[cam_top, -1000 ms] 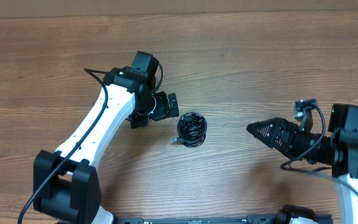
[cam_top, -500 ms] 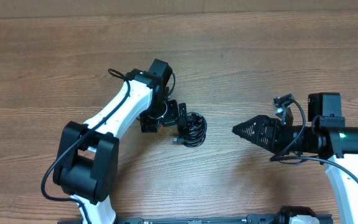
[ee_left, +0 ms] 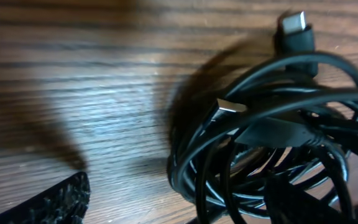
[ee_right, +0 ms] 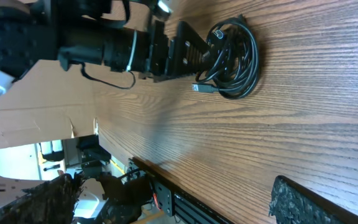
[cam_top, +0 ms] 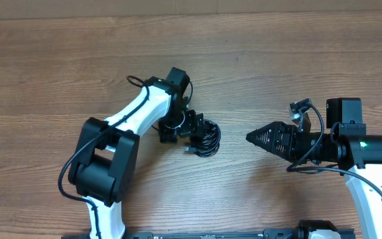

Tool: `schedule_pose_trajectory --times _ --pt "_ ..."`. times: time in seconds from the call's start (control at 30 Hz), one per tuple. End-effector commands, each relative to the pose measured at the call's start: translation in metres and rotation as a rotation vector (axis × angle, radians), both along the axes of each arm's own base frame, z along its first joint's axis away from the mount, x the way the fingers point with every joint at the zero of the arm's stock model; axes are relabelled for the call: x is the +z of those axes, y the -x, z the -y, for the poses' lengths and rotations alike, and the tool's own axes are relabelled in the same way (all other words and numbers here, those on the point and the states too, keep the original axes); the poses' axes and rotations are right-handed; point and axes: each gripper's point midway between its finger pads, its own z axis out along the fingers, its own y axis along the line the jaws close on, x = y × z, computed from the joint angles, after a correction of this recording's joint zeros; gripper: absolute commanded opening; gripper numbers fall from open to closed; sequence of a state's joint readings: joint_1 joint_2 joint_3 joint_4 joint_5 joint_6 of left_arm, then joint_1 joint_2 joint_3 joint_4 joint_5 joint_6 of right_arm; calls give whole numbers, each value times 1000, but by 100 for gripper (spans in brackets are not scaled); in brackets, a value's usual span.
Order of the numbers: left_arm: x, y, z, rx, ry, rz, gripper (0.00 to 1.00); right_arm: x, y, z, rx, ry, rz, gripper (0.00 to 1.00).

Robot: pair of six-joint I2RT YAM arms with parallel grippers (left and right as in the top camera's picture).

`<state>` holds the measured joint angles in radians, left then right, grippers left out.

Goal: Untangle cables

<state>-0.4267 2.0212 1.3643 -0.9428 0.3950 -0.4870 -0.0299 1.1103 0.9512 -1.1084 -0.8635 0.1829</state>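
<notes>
Cables (cam_top: 206, 138): probably light, limp; pinch an outer loop. Left gripper (cam_top: 192, 127) agape, just beside; right gripper (cam_top: 251, 137) agape, well apart.

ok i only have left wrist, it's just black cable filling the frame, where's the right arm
observer: the right gripper is off to the right of the cables, apart from them, with bare table between.
operator: open or shut
observer: open. the right wrist view shows its fingers spread wide with nothing between them.
operator: are the cables spread out past my frame
observer: no, from overhead it's one compact round coil. only a short plug sticks out at its near-left edge, and the left gripper is at the coil's left side.
</notes>
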Motion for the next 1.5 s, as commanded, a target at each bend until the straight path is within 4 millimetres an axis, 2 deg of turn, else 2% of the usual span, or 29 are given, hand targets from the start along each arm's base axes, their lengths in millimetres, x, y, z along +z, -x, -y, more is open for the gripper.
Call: schedule_pose_trajectory --times 0.0,0.13,0.37,0.43,0.53,0.67,0.7,0.73,0.77,0.9,1.03,1.33,1.47 --pt "-1 3 10 -25 36 -17 88 6 -3 -1 5 0 24 98" --pt "-4 1 6 -21 1 -3 85 6 -3 -1 5 0 24 98" --pt "-4 0 5 -22 -3 3 62 4 -4 1 0 14 24 98" --pt "-4 -1 6 -22 -2 4 54 1 -5 3 -9 36 22 98" --pt "-4 -1 6 -22 0 7 36 -1 -5 6 -16 54 17 98" --pt "-4 -1 6 -22 0 7 25 -1 -6 6 -16 56 20 98" --pt "-4 -1 6 -22 0 7 18 -1 -6 6 -16 56 20 98" --pt "-4 -1 6 -22 1 6 6 -1 -6 6 -16 56 20 98" --pt "-4 -1 6 -22 0 6 4 -1 -5 6 -16 56 19 98" --pt "2 0 11 -26 35 -11 4 -2 -5 6 -16 56 15 98" --pt "17 1 12 -52 37 -27 4 -2 -5 6 -16 56 16 98" --pt "78 -11 21 -131 52 8 4 -2 -5 6 -16 56 16 98" --pt "98 -16 12 -134 -8 31 4 -2 -5 6 -18 60 16 98"
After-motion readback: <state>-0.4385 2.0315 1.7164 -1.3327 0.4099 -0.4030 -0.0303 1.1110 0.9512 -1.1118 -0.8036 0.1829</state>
